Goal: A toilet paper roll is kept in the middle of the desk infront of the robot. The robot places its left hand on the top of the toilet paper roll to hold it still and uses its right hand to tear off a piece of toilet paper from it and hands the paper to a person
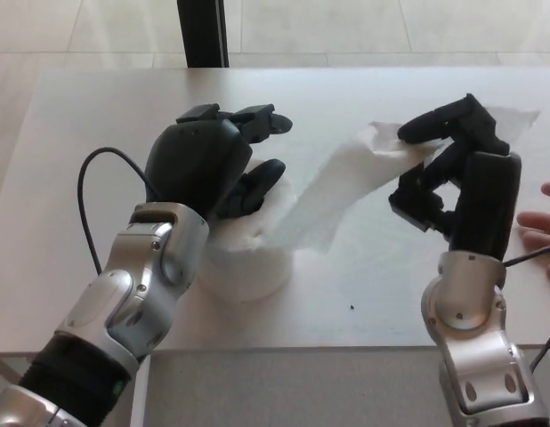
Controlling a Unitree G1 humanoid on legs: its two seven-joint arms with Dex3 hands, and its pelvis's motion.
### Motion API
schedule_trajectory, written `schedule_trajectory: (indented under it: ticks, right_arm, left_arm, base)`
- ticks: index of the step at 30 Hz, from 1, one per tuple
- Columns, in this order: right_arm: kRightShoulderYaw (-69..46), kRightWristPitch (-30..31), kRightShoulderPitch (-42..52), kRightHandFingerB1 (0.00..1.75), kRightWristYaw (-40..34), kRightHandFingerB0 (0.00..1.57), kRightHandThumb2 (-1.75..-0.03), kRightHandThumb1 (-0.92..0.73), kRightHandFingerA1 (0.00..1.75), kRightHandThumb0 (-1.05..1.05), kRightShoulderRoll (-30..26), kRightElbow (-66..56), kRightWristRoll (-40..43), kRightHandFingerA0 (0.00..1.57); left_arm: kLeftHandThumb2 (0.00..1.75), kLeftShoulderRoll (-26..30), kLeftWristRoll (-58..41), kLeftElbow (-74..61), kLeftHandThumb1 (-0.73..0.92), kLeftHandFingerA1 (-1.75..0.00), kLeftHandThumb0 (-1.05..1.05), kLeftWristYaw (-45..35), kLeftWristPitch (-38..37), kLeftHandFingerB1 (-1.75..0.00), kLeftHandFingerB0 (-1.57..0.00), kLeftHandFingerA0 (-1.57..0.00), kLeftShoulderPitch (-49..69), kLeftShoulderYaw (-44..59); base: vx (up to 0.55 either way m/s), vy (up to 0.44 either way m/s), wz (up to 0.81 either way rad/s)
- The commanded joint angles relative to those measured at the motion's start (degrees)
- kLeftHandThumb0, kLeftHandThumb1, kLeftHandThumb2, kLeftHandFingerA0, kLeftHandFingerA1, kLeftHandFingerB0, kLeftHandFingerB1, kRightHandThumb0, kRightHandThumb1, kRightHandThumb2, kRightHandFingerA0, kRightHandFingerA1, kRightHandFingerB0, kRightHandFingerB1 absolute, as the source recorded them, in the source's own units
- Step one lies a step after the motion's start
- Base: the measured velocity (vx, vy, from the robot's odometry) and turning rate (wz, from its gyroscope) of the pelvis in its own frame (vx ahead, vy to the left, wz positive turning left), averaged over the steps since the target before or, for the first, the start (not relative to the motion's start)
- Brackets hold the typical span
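Right fingers (432, 124) pinching the free end of the paper strip (346, 191), thumb on top, the other two curled beneath; the pinch sits near the strip's end so the full run to the roll takes the pull. Right hand (453, 178) is raised, palm toward the roll, on the right side of the scene, holding the strip taut and off the surface (97, 107).

Strip runs diagonally down-left from that pinch to the roll (248, 262), not torn yet as far as I can see. A ragged bit of paper shows past the fingertips at far right.

Left fingers (253, 182) curled down over the top of the roll, one pair sticking out toward the far side. Left hand (204, 165) covers most of the roll's top, so the actual contact is hidden, but the pose reads as pressing down to stop the roll spinning or lifting under the pull.

Roll stands upright near the middle of the surface, slightly left, toward the near edge.

Person's hand (542, 236) waits at the right edge, just beside the right arm, placed for the handover.

Judgement: mid-tear; needs a sharp tug next.
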Motion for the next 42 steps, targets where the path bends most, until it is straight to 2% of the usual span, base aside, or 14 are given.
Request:
schedule_trajectory:
  ticks: [1, 13, 17, 21, 25, 26, 28, 29, 34, 35, 38, 39, 40, 42]
  right_arm:
    - [-3.79, 3.71, -2.78, 1.54, -0.55, 0.82, -1.41, -0.44, 1.75, -0.14, 7.48, -3.91, 10.79, 1.01]
    - [-15.63, 11.51, -11.24, 1.66, -0.81, 0.78, -1.52, -0.39, 1.75, -0.17, 10.35, -11.74, 31.43, 1.07]
    - [-17.64, 12.92, -14.15, 1.61, -0.81, 0.78, -1.26, -0.5, 1.75, -0.17, 7.79, -12.51, 33.05, 1.0]
    - [-17.2, 13.08, -15.12, 1.7, 8.56, 0.79, -1.48, -0.35, 1.75, -0.12, -4.59, -10.83, 26.73, 1.05]
    - [-16.27, 13.85, -13.14, 1.58, 15.46, 0.81, -1.32, -0.41, 1.75, -0.13, -17.24, -11.38, 20.42, 0.97]
    - [-15.45, 11.67, -11.41, 1.24, 17.38, 1.03, -1.18, -0.44, 1.39, -0.2, -23.0, -9.18, 15.8, 1.24]
    - [-15.26, 11.64, -10.39, 1.25, 18.43, 1.02, -1.17, -0.45, 1.4, -0.19, -25.35, -8.63, 16.03, 1.25]
    - [-14.75, 12.04, -8.3, 1.52, 20.35, 0.82, -1.08, -0.48, 1.7, -0.15, -29.47, -8.2, 13.92, 0.92]
    - [-13.21, 6.85, -3.4, 1.47, 24.6, 0.79, -1.28, -0.47, 1.72, -0.09, -38.96, -3.65, 11.79, 0.96]
    - [-12.9, 6.9, -2.25, 1.21, 25.77, 0.97, -1.16, -0.47, 1.38, -0.14, -40.85, -3.21, 11.66, 1.18]
    - [-10.44, 4.45, 1.43, 1.39, 26.56, 0.84, -1.16, -0.48, 1.64, -0.09, -46.77, -1.17, 7.7, 0.93]
    - [-7.25, 2.11, 3.65, 1.18, 26.15, 0.95, -1.07, -0.47, 1.34, -0.15, -51.56, 1.11, 2.25, 1.17]
    - [-6.14, 2.02, 4.47, 1.09, 25.8, 0.85, -0.86, -0.56, 1.62, -0.15, -53.09, 1.6, 0.35, 0.88]
    - [-2.22, 1.07, 6.93, 0.74, 24.37, 0.82, -0.63, -0.66, 1.61, -0.21, -57.59, 4.06, -4.6, 0.87]
  left_arm:
    - [0.58, 1.39, 2.88, 2.84, 0.65, -0.52, -0.39, -0.89, 2.95, -0.45, -0.5, -0.37, 3.06, -1.31]
    - [0.59, 2.08, 3.49, 1.21, 0.68, -0.48, -0.39, -1.46, 3.26, -0.43, -0.48, -0.35, 5.33, -2.29]
    - [0.58, 1.86, 3.23, 1.06, 0.67, -0.48, -0.38, -1.03, 2.8, -0.44, -0.5, -0.36, 5.67, -2.32]
    - [0.59, 1.77, 3.02, -0.21, 0.66, -0.48, -0.39, -1.0, 2.5, -0.44, -0.49, -0.35, 6.56, -2.5]
    - [0.59, 3.11, 3.36, -0.97, 0.67, -0.5, -0.4, 0.04, 1.9, -0.44, -0.49, -0.36, 7.36, -2.01]
    - [0.59, 3.59, 3.07, -1.18, 0.68, -0.51, -0.4, 0.01, 1.75, -0.44, -0.48, -0.34, 7.78, -1.61]
    - [0.59, 3.92, 2.94, -1.56, 0.68, -0.51, -0.4, 0.09, 1.77, -0.43, -0.48, -0.35, 8.26, -1.39]
    - [0.59, 3.98, 2.18, -1.47, 0.67, -0.51, -0.39, 0.62, 0.95, -0.44, -0.49, -0.36, 8.68, -0.88]
    - [0.59, 3.94, 1.18, -1.54, 0.67, -0.5, -0.39, 1.24, -0.43, -0.45, -0.49, -0.36, 8.68, -0.21]
    - [0.59, 3.97, 1.04, -1.49, 0.67, -0.5, -0.39, 1.39, -0.8, -0.45, -0.49, -0.35, 8.38, -0.05]
    - [0.59, 4.52, 1.35, -2.25, 0.67, -0.5, -0.39, 1.51, -1.35, -0.45, -0.49, -0.37, 7.91, 0.17]
    - [0.59, 4.9, 0.75, -3.11, 0.67, -0.52, -0.38, 1.55, -2.05, -0.45, -0.49, -0.36, 7.97, 0.93]
    - [0.59, 4.97, 0.53, -3.34, 0.68, -0.52, -0.39, 1.33, -2.12, -0.45, -0.48, -0.34, 7.9, 1.12]
    - [0.59, 5.22, 0.13, -3.59, 0.68, -0.52, -0.4, 1.43, -2.53, -0.45, -0.49, -0.35, 7.75, 1.76]
  base:
    - [0.0, 0.0, 0.0]
    - [0.0, 0.0, 0.0]
    - [0.0, 0.0, 0.0]
    - [0.0, 0.0, 0.0]
    - [0.0, 0.0, 0.0]
    - [0.0, 0.0, 0.0]
    - [0.0, 0.0, 0.0]
    - [0.0, 0.0, 0.0]
    - [0.0, 0.0, 0.0]
    - [0.0, 0.0, 0.0]
    - [0.0, 0.0, 0.0]
    - [0.0, 0.0, 0.0]
    - [0.0, 0.0, 0.0]
    - [0.0, 0.0, 0.0]
